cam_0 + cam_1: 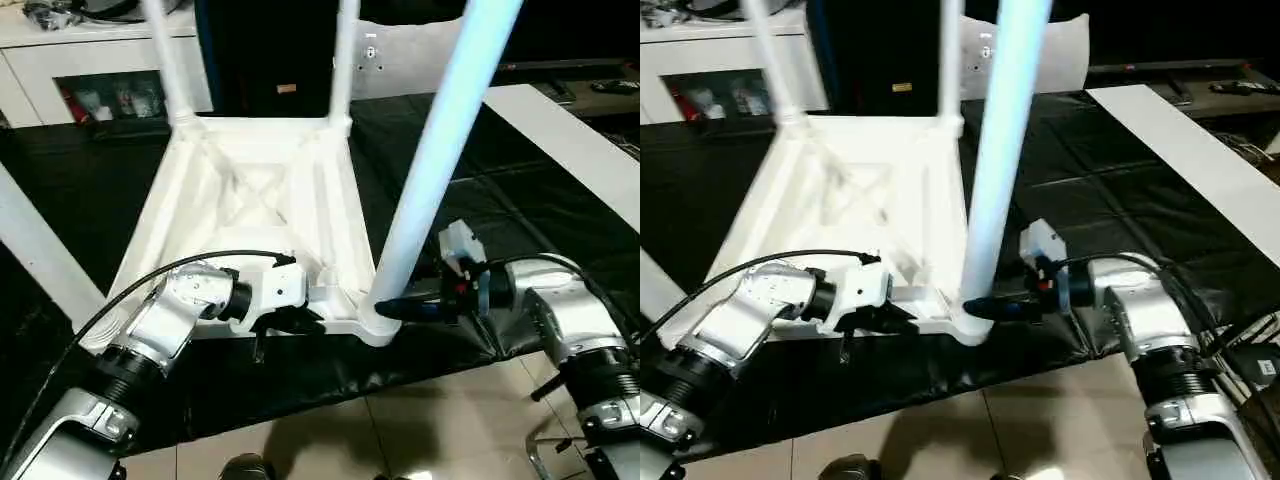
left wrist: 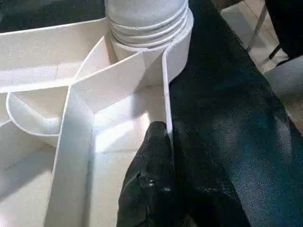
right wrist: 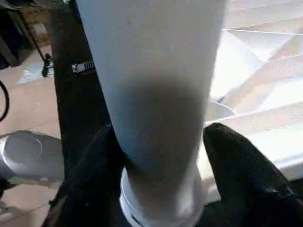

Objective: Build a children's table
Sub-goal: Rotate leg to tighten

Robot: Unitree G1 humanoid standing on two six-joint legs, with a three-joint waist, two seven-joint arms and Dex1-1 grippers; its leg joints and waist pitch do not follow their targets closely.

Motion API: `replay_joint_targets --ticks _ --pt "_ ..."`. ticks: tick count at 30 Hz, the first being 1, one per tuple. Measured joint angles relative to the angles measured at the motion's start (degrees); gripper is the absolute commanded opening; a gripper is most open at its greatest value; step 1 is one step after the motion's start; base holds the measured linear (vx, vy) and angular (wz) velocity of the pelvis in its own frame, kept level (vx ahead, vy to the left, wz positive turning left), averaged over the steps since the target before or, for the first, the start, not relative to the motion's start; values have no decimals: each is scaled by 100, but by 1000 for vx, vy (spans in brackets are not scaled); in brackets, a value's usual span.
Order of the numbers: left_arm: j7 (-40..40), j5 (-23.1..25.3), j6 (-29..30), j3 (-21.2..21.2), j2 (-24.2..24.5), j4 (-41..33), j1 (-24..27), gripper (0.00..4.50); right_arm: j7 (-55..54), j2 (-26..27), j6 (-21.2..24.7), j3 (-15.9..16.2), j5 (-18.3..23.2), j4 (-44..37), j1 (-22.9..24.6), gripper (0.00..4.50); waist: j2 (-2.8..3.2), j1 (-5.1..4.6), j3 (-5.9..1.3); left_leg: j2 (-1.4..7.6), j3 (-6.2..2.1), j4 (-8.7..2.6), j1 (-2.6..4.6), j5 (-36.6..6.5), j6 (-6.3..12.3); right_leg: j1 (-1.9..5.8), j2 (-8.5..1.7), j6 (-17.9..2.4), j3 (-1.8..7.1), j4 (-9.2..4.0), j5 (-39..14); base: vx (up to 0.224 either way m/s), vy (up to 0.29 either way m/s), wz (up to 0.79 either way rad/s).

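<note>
The children's table top (image 1: pixel 250 190) lies upside down on a black mat, ribbed underside up. Two white legs (image 1: pixel 170 60) (image 1: pixel 345 60) stand in its far corner sockets. A third leg (image 1: pixel 440 150) rises from the near right socket (image 1: pixel 375 322), and its thread (image 2: pixel 147 23) still shows above the socket rim. My right gripper (image 1: pixel 395 308) reaches in from the right, with a black finger (image 3: pixel 236 165) on each side of this leg's base, closed against it. My left gripper (image 1: pixel 300 322) is shut on the thin near rim (image 2: pixel 166 94) of the top, just left of that socket.
A white cabinet (image 1: pixel 100 60) with shelves stands at the back left, with a pale pillow (image 1: pixel 400 60) behind the table. A long white board lies on the right (image 1: pixel 570 140), and the table's fourth leg is on the left (image 1: pixel 35 250). The mat (image 1: pixel 520 200) ends at tiled floor (image 1: pixel 400 430) near me.
</note>
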Motion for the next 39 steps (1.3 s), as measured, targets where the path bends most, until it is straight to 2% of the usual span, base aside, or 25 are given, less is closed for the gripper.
replay_joint_targets --ticks 7,12,17,23,25,27,29,30,31,33,36,39 --pt "-51 -14 0 -5 -19 9 -10 0 71 27 36 35 2 57 -9 200 0 0 0 0 1 0 0 0 0 0 0 -2 1 0 1 0 0 0" --pt "-50 -53 45 4 -18 39 -17 0 56 32 184 34 12 25 -11 194 0 0 0 0 1 0 0 0 0 1 0 -1 1 0 1 0 0 0" --pt "288 -70 557 170 -147 38 -15 0 -607 263 564 -35 -49 -144 8 194 0 -42 0 1 0 -1 14 0 -1 1 3 8 1 6 -4 0 0 0" --pt "1206 68 1382 413 -561 -6 -15 0 -2372 884 1213 -382 -304 -249 -34 194 -2 -368 1 -1 -5 1 40 0 -1 6 5 22 0 -11 -13 0 0 0" --pt "1739 148 1842 547 -875 -24 -19 0 -3218 1256 1487 -559 -475 -194 -168 194 -1 -513 2 -4 -7 1 56 0 -1 8 5 23 -5 -19 -14 0 0 0" --pt "2263 290 2111 619 -1186 -4 -77 0 -3900 1462 1644 -607 -640 -28 -394 194 -4 -613 4 -5 -19 3 62 0 -1 9 4 25 -25 -33 -15 0 0 0" --pt "2589 359 2205 629 -1365 60 -126 0 -4256 1568 1675 -634 -719 72 -480 194 2 -650 6 -7 -39 -8 71 -1 0 25 5 27 -65 -83 -16 0 0 0" --pt "2814 429 2253 640 -1495 147 -192 0 -4555 1681 1651 -713 -755 165 -536 229 20 -660 8 -6 -66 -10 69 -1 0 46 3 27 -120 -136 -16 0 0 0" --pt "2917 471 2268 641 -1564 197 -227 0 -4717 1745 1644 -757 -775 195 -553 229 32 -668 13 -4 -90 -12 65 -1 0 63 -1 27 -164 -176 -16 0 0 0" --pt "3080 487 2272 654 -1647 274 -269 0 -4939 1851 1624 -809 -786 233 -580 264 79 -695 41 4 -159 -41 71 -2 0 120 1 27 -247 -294 -16 0 0 0" --pt "3217 507 2295 664 -1735 287 -272 0 -5041 1903 1523 -809 -882 238 -573 299 109 -744 61 -13 -153 -62 85 -3 1 160 -66 27 -319 -347 -16 0 0 0" --pt "3199 515 2295 656 -1738 274 -271 0 -4947 1898 1364 -798 -915 195 -488 320 108 -762 62 -29 -144 -60 86 -3 2 162 -97 27 -339 -357 -16 0 0 0"
